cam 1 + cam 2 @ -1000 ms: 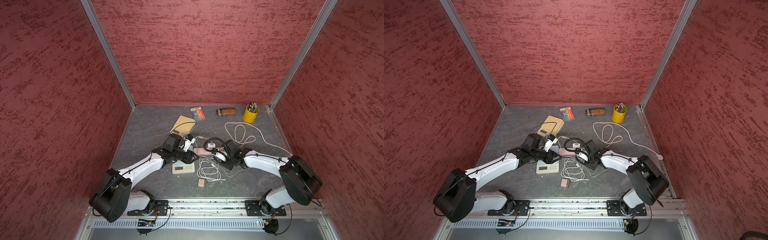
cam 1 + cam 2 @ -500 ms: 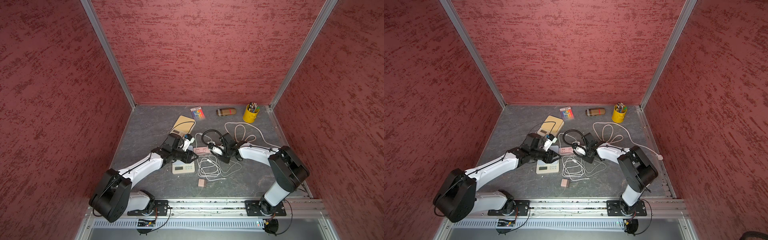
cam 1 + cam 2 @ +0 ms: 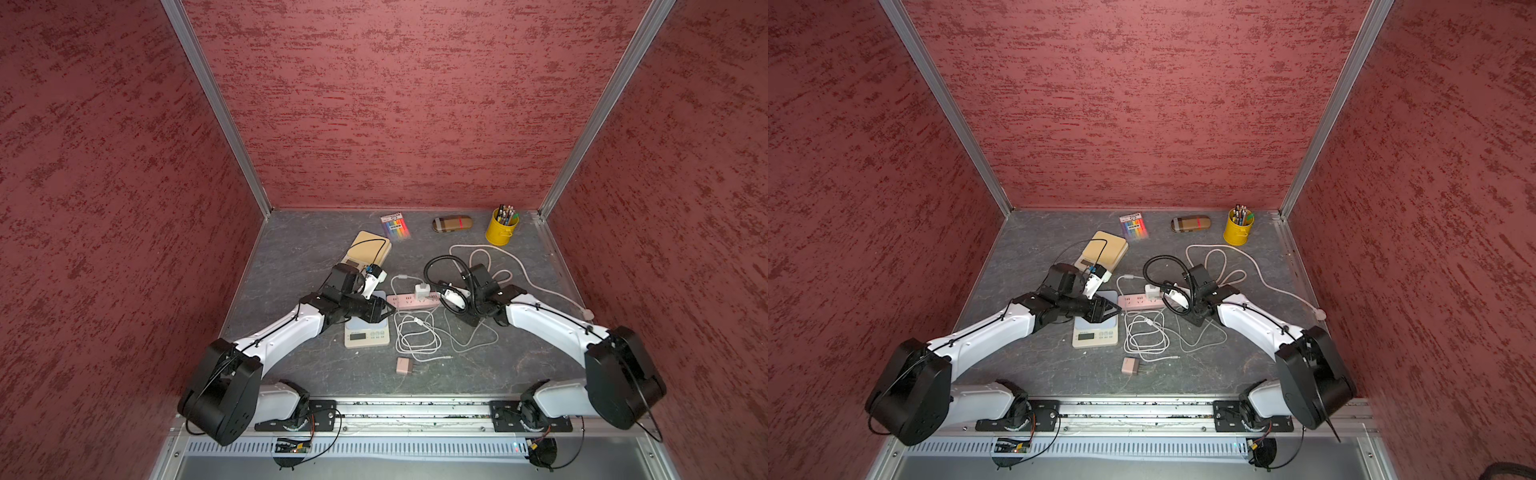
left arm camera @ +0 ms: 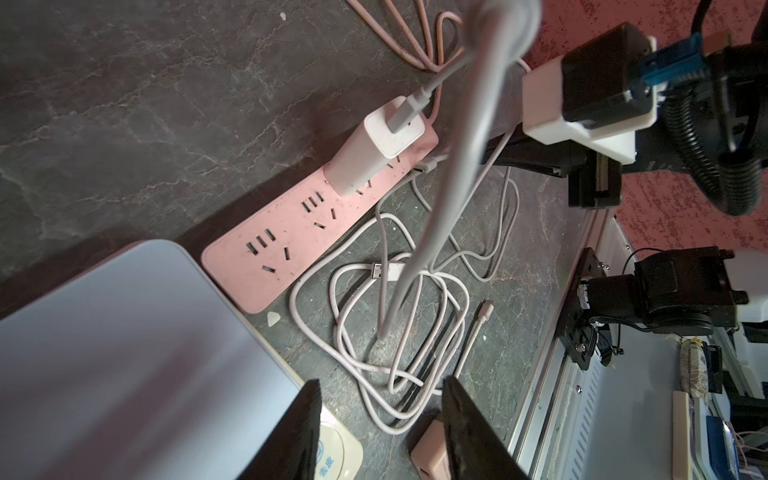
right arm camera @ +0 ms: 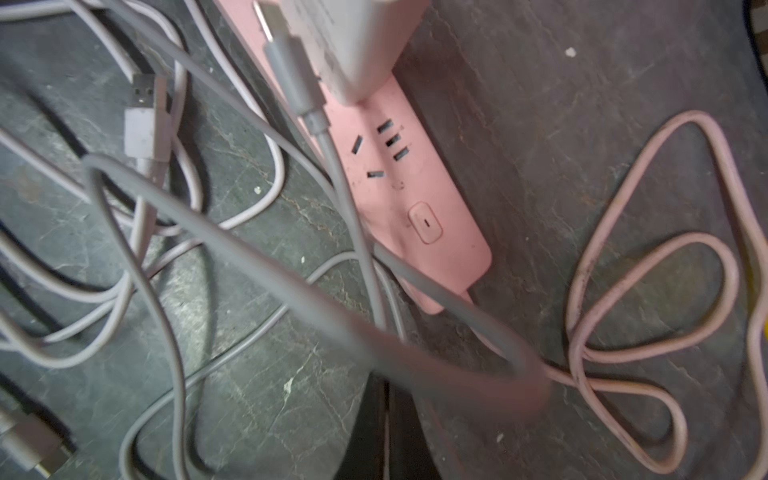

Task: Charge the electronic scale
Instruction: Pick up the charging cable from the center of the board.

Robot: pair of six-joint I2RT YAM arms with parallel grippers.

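At the back — marker pack (image 3: 397, 225), striped case (image 3: 453, 223), yellow pencil cup (image 3: 502, 231).

Rough red walls (image 3: 395, 104) are boxing in a dark grey, marble-veined floor (image 3: 299, 249).
Aluminium posts (image 3: 214, 104) are running up both back corners, where the side walls are meeting the back one; soft, even light is falling across the floor, and a metal rail (image 3: 415, 409) is lying along the open front edge.

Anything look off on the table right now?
The white cable lies in a tangled heap beside the pink power strip, the grey cable from the plugged-in charger hangs lifted over it, seemingly pinched by the right gripper, and a pink adapter lies loose.
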